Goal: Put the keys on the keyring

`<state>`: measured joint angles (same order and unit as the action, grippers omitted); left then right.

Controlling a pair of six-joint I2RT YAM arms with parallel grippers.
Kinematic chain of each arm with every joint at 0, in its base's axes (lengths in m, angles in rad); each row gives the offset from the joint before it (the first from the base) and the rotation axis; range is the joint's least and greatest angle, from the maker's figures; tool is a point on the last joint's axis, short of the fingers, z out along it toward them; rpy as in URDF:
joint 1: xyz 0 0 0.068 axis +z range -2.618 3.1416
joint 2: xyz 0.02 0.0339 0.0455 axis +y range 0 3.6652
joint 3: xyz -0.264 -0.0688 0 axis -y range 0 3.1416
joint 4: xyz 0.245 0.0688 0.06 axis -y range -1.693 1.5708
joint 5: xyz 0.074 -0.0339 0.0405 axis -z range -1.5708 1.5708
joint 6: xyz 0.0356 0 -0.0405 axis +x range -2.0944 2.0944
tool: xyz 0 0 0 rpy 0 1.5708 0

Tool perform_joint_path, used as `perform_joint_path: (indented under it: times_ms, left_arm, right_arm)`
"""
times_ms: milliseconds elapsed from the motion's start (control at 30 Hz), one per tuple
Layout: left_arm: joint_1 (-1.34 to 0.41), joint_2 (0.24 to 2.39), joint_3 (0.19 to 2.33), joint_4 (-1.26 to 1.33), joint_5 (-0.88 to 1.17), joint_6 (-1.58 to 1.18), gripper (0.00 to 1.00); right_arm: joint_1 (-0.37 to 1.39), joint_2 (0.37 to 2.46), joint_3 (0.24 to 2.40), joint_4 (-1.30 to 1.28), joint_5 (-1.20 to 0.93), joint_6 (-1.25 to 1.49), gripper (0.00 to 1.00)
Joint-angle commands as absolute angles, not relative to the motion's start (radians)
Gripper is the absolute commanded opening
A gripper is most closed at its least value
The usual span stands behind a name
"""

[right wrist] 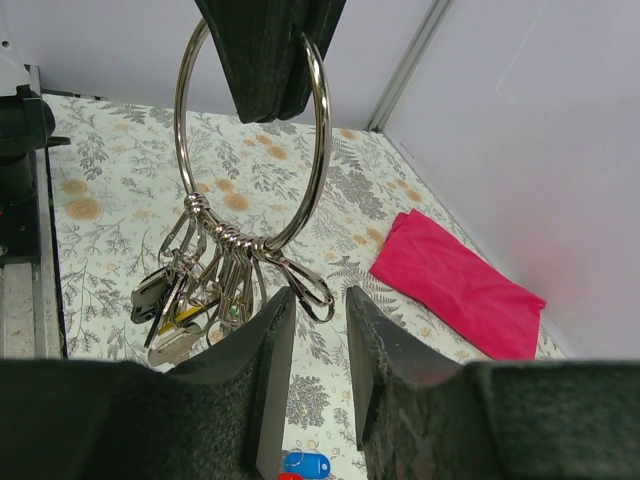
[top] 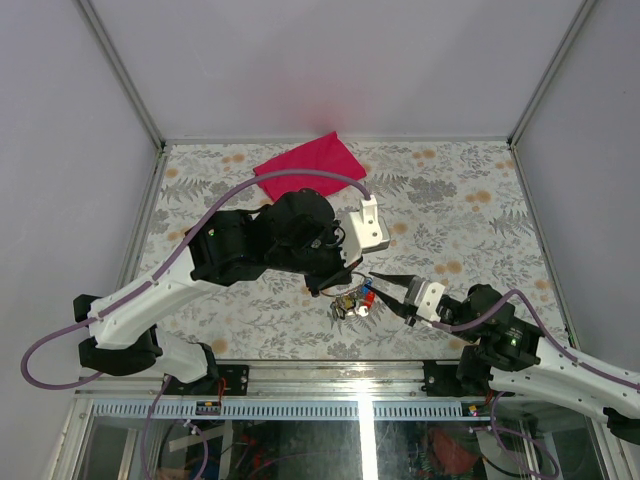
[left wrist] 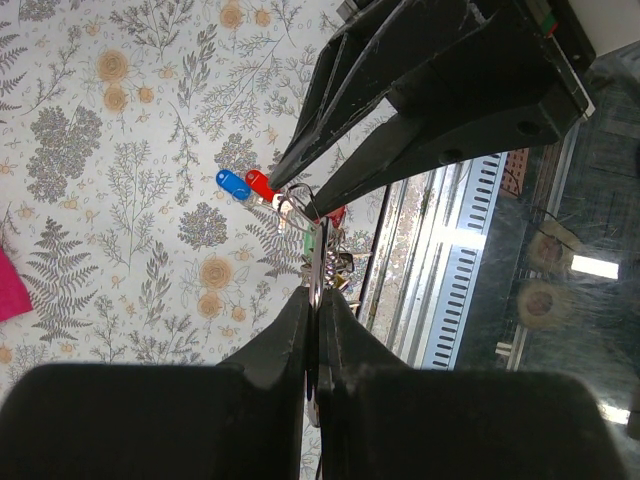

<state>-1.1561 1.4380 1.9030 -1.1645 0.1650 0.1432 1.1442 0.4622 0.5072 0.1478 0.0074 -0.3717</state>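
Hanging from the clenched left gripper [right wrist: 270, 95], the keyring [right wrist: 322, 140] sits just before the right gripper [right wrist: 318, 310], which is partly open and apparently grips nothing; the keys [left wrist: 240, 184] hang nearby.

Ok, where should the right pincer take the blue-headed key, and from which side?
By its plastic head, from the side: the blue key hangs from the keyring, head broad and clear on the side away from the red key.

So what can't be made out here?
Top view: keyring bunch too small to tell apart.
Left wrist view: red key and blue key blades, hidden by the right gripper.
Right wrist view: red key cut off by the bottom edge.
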Motion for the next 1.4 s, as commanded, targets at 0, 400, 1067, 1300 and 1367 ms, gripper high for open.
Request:
perform_joint_path:
  times_ms: [0,400,1067,1300,1367]
  left_arm:
    - [-1.162,1.437,1.921,-1.138,0.170,0.136,0.00]
    - [-1.165,1.447,1.935,-1.146,0.167,0.133,0.00]
    - [-1.167,1.456,1.942,-1.152,0.162,0.135,0.00]
    - [-1.170,1.458,1.945,-1.152,0.162,0.133,0.00]
    - [-1.172,1.458,1.947,-1.152,0.161,0.131,0.00]
  right_arm:
    - [1.144,0.458,0.525,0.180,0.007,-0.379,0.34]
    - [1.144,0.468,0.534,0.177,-0.025,-0.375,0.34]
    - [1.143,0.443,0.525,0.170,-0.009,-0.376,0.34]
    - [1.143,0.461,0.499,0.208,-0.015,-0.358,0.34]
    - [1.143,0.475,0.491,0.229,-0.024,-0.350,0.34]
